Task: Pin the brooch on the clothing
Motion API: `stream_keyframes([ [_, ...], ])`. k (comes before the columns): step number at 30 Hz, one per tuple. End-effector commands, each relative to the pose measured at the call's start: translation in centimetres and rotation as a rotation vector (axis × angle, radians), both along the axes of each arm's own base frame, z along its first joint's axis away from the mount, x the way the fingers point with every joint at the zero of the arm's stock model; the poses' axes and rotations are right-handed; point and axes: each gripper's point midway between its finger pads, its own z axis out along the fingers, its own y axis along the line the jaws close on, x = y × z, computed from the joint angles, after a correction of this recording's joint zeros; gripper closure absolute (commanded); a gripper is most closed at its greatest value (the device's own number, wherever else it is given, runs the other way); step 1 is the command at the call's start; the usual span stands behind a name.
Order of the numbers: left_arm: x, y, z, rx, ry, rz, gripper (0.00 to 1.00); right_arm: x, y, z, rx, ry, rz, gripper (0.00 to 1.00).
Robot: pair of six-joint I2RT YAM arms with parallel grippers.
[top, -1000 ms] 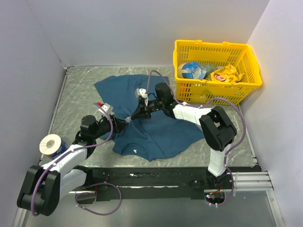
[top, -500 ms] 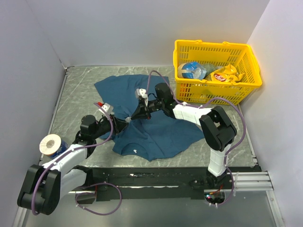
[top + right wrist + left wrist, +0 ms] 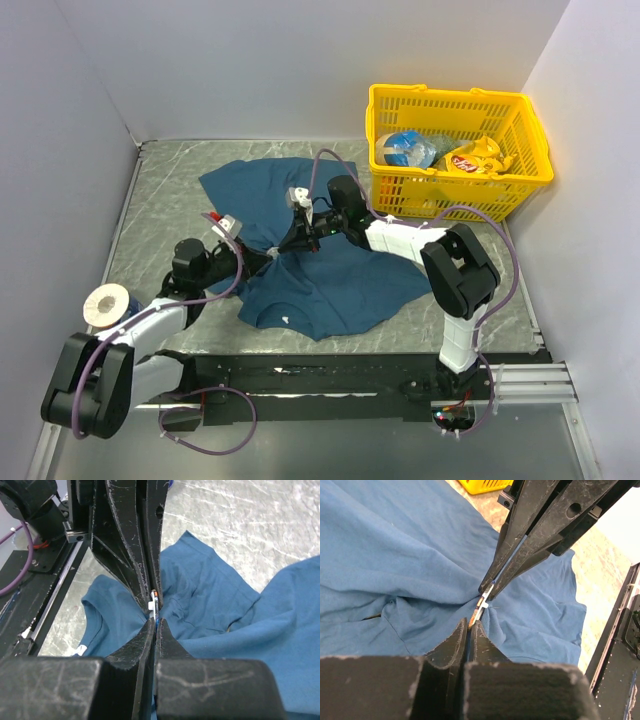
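Observation:
The clothing (image 3: 340,285), a teal-blue T-shirt, lies spread on the table and is drawn up into a small peak where both grippers meet tip to tip. My left gripper (image 3: 470,625) is shut on the brooch (image 3: 479,609), a tiny orange and silver piece whose orange end sits in the left fingertips. My right gripper (image 3: 155,623) is shut on the other end of the brooch, with a thin line of blue cloth showing between its jaws. The brooch (image 3: 154,599) and its silver end reach right up to the right fingertips.
A yellow basket (image 3: 455,190) holding snack bags stands at the back right, close behind the right arm. A roll of tape (image 3: 105,303) sits by the left arm at the table's left edge. The shirt's white neck label (image 3: 288,320) faces the near edge.
My left gripper's jaws have closed onto the brooch, and the left arm has shifted slightly. The right gripper has stayed shut in place.

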Motion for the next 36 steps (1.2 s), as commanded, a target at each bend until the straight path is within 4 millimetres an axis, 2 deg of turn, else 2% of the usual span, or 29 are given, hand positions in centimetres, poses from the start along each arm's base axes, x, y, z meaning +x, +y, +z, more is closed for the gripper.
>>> stream_keyframes([
  [1, 0.8, -0.6, 2.4, -0.025, -0.074, -0.036, 0.99, 0.8, 0.8, 2.1, 0.039, -0.059, 0.014, 1.00],
  [3, 0.8, -0.5, 2.4, -0.021, -0.078, -0.034, 0.99, 1.1, 0.8, 2.5, 0.042, -0.063, 0.008, 0.97],
  [5, 0.7, -0.3, 2.6, -0.018, -0.088, -0.024, 0.99, 1.4, 0.6, 2.6, 0.040, -0.061, -0.003, 0.83],
  [6, 0.7, -0.3, 2.8, -0.015, -0.099, -0.023, 0.99, 1.3, 0.5, 2.9, 0.043, -0.066, -0.003, 0.69],
  [8, 0.5, -0.1, 3.3, -0.014, -0.131, -0.021, 0.99, 1.5, 0.1, 2.6, 0.041, -0.073, -0.020, 0.55],
  [9, 0.4, -0.1, 3.5, -0.014, -0.140, -0.017, 0.99, 1.5, -0.1, 3.2, 0.051, -0.095, -0.028, 0.43],
  [11, 0.3, 0.2, 3.6, -0.008, -0.152, -0.007, 0.99, 1.9, -1.2, 2.7, 0.046, -0.103, -0.055, 0.32],
  [12, 0.3, 0.2, 3.6, -0.005, -0.151, -0.004, 0.99, 2.1, -1.7, 3.8, 0.072, -0.142, -0.067, 0.25],
  [13, 0.2, 0.3, 3.6, -0.002, -0.155, -0.003, 0.99, 2.1, -2.5, 3.0, 0.065, -0.133, -0.088, 0.20],
  [15, 0.0, 0.2, 3.5, -0.002, -0.160, -0.013, 0.99, 2.5, -3.5, 4.2, 0.098, -0.182, -0.106, 0.11],
  [17, -0.2, 0.1, 3.8, -0.008, -0.170, -0.023, 0.99, 2.3, -3.8, 4.3, 0.103, -0.194, -0.103, 0.07],
  [23, -0.3, 0.0, 4.1, -0.010, -0.189, -0.035, 0.99, 2.0, -3.0, 5.2, 0.139, -0.185, -0.063, 0.07],
  [26, -0.4, 0.0, 4.0, -0.016, -0.183, -0.034, 0.99, 2.0, -2.3, 5.2, 0.143, -0.176, -0.043, 0.10],
  [27, -0.4, 0.0, 3.9, -0.017, -0.182, -0.031, 0.99, 1.8, -2.1, 5.0, 0.146, -0.167, -0.023, 0.15],
  [29, -0.4, -0.1, 4.0, -0.017, -0.182, -0.036, 0.99, 1.5, -1.8, 5.5, 0.172, -0.171, 0.001, 0.17],
  [36, -0.5, -0.2, 4.3, -0.018, -0.194, -0.044, 0.99, 0.6, -0.5, 4.4, 0.152, -0.123, 0.051, 0.19],
])
